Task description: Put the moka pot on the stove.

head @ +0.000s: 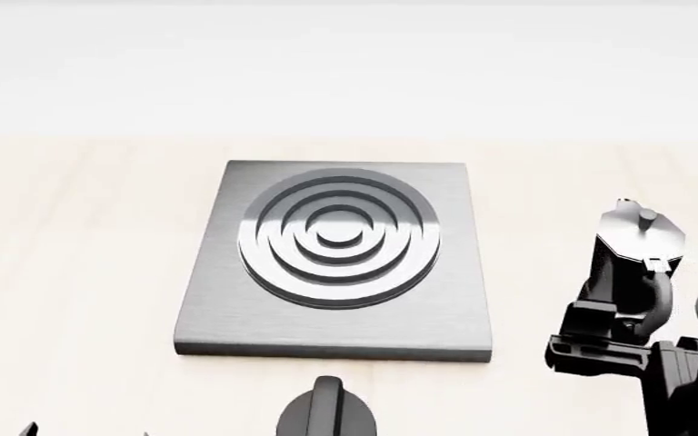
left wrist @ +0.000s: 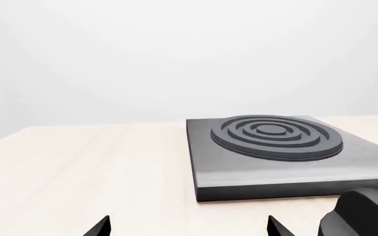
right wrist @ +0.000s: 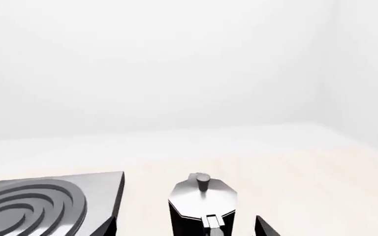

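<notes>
The moka pot [head: 638, 243] stands upright on the light wooden table, to the right of the stove [head: 337, 259], with its silvery lid and knob on top. My right gripper [head: 654, 307] is open just in front of the pot. In the right wrist view the pot [right wrist: 202, 199] sits between the two fingertips [right wrist: 265, 227], with a gap on each side and its lower body out of view. My left gripper [left wrist: 187, 228] is open and empty, low over the table in front of the stove [left wrist: 274, 147].
A short round black knob [head: 324, 413] with a ridge sits in front of the stove's near edge; it also shows in the left wrist view [left wrist: 363, 216]. The table [head: 70, 272] extends to both sides, and a white wall stands behind it.
</notes>
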